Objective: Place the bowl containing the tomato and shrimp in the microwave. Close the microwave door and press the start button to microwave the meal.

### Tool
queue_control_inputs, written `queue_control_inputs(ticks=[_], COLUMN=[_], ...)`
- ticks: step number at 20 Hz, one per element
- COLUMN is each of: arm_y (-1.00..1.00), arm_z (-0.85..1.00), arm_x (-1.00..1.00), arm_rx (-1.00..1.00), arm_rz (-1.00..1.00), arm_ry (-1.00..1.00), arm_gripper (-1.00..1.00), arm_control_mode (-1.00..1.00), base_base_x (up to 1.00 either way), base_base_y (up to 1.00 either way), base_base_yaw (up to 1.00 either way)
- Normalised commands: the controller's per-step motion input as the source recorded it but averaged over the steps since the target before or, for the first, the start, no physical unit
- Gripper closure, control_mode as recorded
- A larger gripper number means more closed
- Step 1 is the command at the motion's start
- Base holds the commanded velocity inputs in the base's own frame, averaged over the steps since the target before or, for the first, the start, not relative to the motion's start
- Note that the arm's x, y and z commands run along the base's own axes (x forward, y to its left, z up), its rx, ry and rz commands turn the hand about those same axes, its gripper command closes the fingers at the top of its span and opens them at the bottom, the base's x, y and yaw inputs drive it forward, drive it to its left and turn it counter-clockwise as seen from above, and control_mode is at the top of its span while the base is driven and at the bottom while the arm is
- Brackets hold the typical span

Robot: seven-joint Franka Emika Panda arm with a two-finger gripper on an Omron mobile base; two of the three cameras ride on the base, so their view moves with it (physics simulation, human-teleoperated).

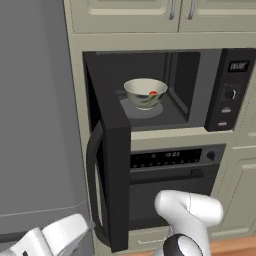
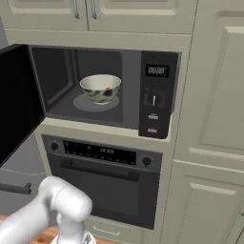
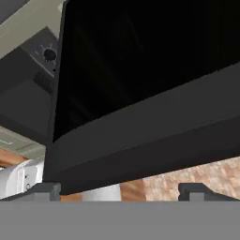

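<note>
Glossy, deep, pale grey-white round bowl [image 1: 145,93] with a faint outer pattern, seated on the flat grey turntable disc [image 2: 95,103] inside the black box-shaped microwave [image 2: 155,95]; a small smooth red tomato [image 1: 153,93] lies within the bowl. The microwave door [image 1: 111,165], a dark glass panel with a curved black bar handle [image 1: 92,180], stands swung open. End effector [image 3: 119,191]: fingers spread wide, gripping nothing, close beneath the door's dark smooth surface.
</note>
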Motion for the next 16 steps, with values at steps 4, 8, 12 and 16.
queue_control_inputs(ticks=[4,8,12,16], arm_y=[0.52,0.15,0.0,-0.12], arm_z=[-0.12,-0.19,-0.33,-0.31], arm_x=[0.28,0.36,0.18,0.01], arm_rx=[-0.11,-0.1,-0.1,-0.06], arm_rz=[-0.07,-0.11,-0.15,-0.2], arm_ry=[0.0,0.0,0.0,0.0], arm_gripper=[-1.0,-1.0,-1.0,-1.0], arm_control_mode=[-1.0,-1.0,-1.0,-1.0], base_base_x=[0.0,0.0,0.0,0.0], base_base_y=[0.0,0.0,0.0,0.0], base_base_yaw=[0.0,0.0,0.0,0.0])
